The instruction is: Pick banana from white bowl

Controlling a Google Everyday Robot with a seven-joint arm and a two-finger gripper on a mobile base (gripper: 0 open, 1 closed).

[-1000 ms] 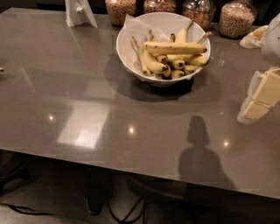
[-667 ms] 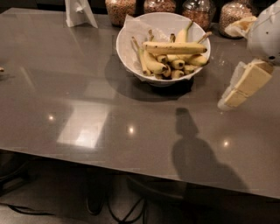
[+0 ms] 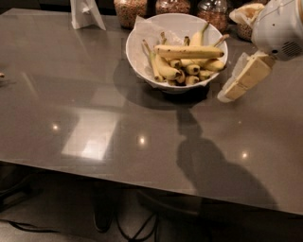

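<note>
The white bowl (image 3: pixel 142 52) stands at the back middle of the grey table, lined with white paper and filled with several bananas. The longest, nearly straight banana (image 3: pixel 188 52) lies across the top of the pile, dark tip to the right. My gripper (image 3: pixel 242 79) hangs from the white arm at the right edge, above the table just right of the bowl and apart from it. It holds nothing I can see.
Glass jars of grains (image 3: pixel 130 9) stand behind the bowl along the table's back edge. A white folded stand (image 3: pixel 86 13) is at the back left. The arm's shadow (image 3: pixel 208 160) falls on the table in front of the bowl.
My arm and gripper have moved left toward the bowl, and its shadow moved left with it. The bowl and bananas have not moved.
</note>
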